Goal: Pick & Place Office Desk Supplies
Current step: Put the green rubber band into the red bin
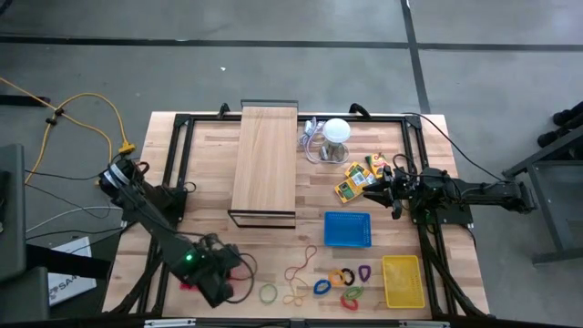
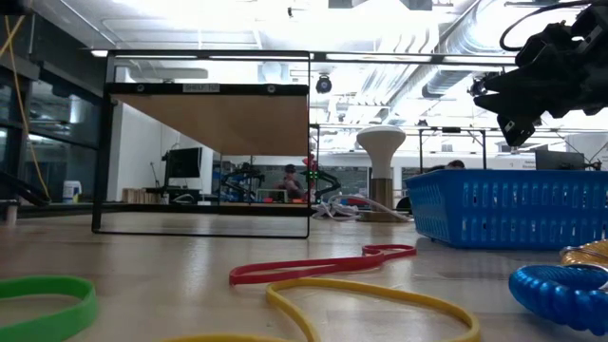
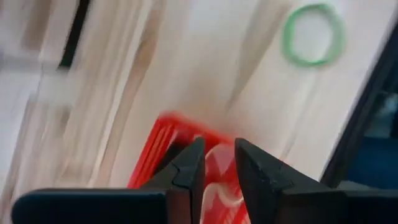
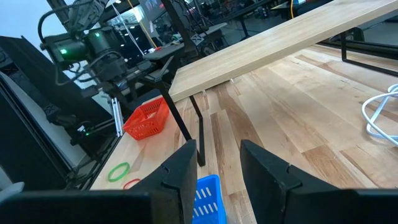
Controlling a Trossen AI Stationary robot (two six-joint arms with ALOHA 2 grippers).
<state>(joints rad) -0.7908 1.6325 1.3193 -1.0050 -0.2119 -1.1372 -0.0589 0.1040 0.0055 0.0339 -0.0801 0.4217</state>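
Green rubber band [image 3: 313, 35] lies well beyond left claw [image 3: 219, 163].

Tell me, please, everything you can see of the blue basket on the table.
The blue basket is a shallow rectangular tray of what looks like plastic, with slotted mesh walls and a perforated floor. It sits flat and upright on the wooden table, right of the raised wooden shelf and near the right gripper. It looks empty from above, and nothing touches it except the tabletop.

Dark jointed arms, green indicator light
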